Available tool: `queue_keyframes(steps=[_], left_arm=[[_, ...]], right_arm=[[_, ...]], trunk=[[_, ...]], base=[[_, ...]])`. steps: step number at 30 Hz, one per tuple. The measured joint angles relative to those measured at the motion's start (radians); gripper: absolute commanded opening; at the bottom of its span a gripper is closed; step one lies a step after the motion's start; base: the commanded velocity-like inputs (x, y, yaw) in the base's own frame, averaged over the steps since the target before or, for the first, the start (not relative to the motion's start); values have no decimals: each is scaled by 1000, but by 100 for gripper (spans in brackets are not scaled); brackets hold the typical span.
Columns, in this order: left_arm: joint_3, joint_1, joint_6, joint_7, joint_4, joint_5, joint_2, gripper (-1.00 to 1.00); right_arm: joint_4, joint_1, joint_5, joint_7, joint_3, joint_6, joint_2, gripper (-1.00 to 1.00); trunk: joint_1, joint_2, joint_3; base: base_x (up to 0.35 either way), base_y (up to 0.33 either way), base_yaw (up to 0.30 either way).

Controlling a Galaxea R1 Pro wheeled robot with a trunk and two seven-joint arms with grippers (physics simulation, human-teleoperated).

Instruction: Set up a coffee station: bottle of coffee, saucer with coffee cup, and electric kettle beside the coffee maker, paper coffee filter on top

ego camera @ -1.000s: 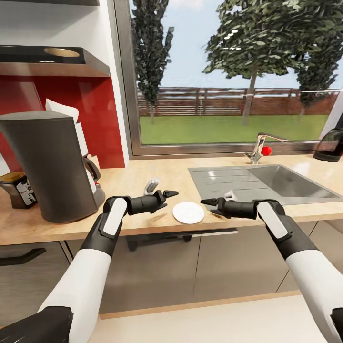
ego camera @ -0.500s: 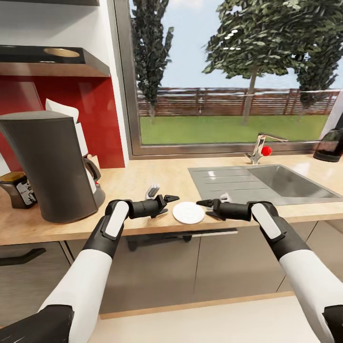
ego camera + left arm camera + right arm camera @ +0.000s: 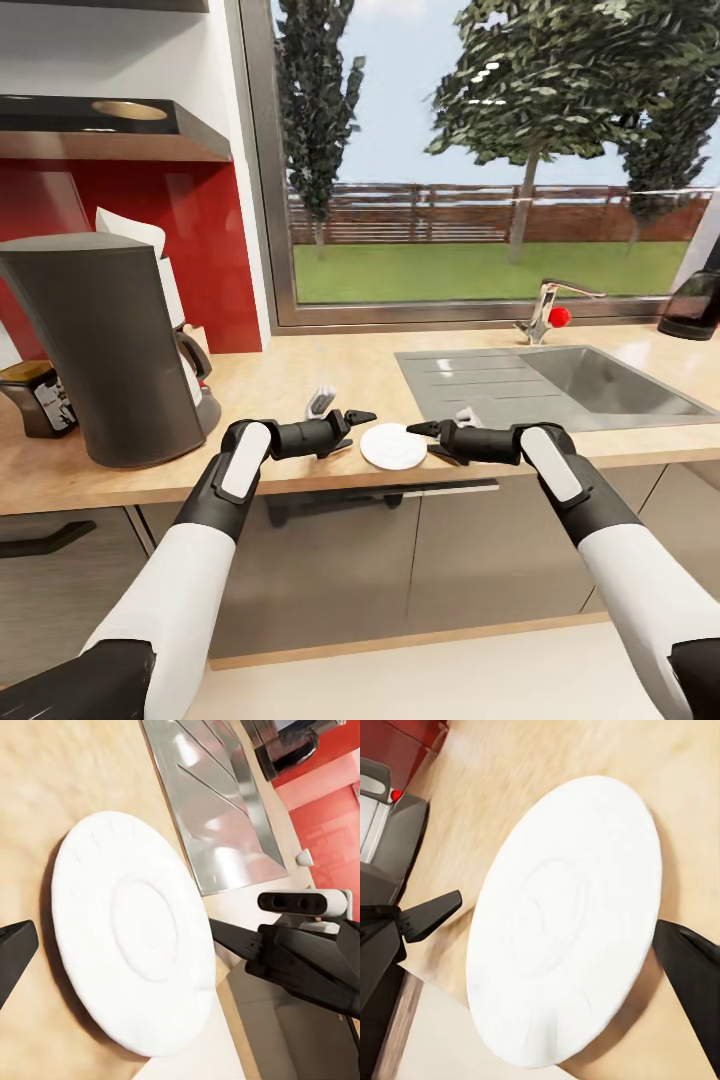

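Left gripper [image 3: 358,416] is hovering just left of the saucer [image 3: 393,446], fingers pointing right at it; one finger is showing up top and another lower down, so it's looking parted, nothing held. Right gripper [image 3: 425,432] is sitting at the saucer's right rim, tips pointing left, jaws spread, nothing between them; can't tell if a tip is touching the rim. In the left wrist view the saucer [image 3: 131,937] is lying flat with the right gripper [image 3: 240,938] just past its far edge. In the right wrist view the saucer [image 3: 562,915] is lying between the near finger and the left gripper [image 3: 431,913] tip.

Saucer is lying near the counter's [image 3: 300,380] front edge, between both grippers. Coffee maker [image 3: 105,345] is standing well left of it, filter [image 3: 135,232] sticking up behind its top. Coffee jar [image 3: 40,398] is sitting on the counter just left of the maker. Sink [image 3: 590,380] is lying to the right, kettle [image 3: 693,305] at the far right edge. Shelf [image 3: 110,130] is hanging above the maker.
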Motion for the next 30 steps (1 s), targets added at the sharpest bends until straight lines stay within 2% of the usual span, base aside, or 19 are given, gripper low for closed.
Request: queue_keyframes(steps=[3, 8, 20, 23, 24, 30], left_arm=[[0, 0, 0, 0, 0, 0, 0, 100], [-1, 0, 0, 0, 1, 0, 0, 100], [-3, 0, 0, 2, 1, 0, 0, 100], [-4, 0, 0, 82, -4, 1, 0, 100], [-3, 0, 0, 108, -5, 16, 0, 100], [-3, 0, 0, 133, -6, 20, 0, 100]], right_arm=[[0, 0, 2, -15, 0, -1, 2, 100], [0, 0, 10, -23, 0, 0, 19, 100], [2, 0, 9, -23, 0, 0, 21, 100], [3, 0, 10, -23, 0, 0, 21, 100], [3, 0, 9, -23, 0, 0, 21, 100], [4, 0, 9, -23, 0, 0, 21, 100]], trunk=[[0, 0, 0], [0, 0, 0], [0, 0, 0], [0, 0, 0], [0, 0, 0], [0, 0, 0]], base=[[0, 0, 0], [0, 0, 0], [0, 0, 0], [0, 0, 0], [0, 0, 0], [0, 0, 0]])
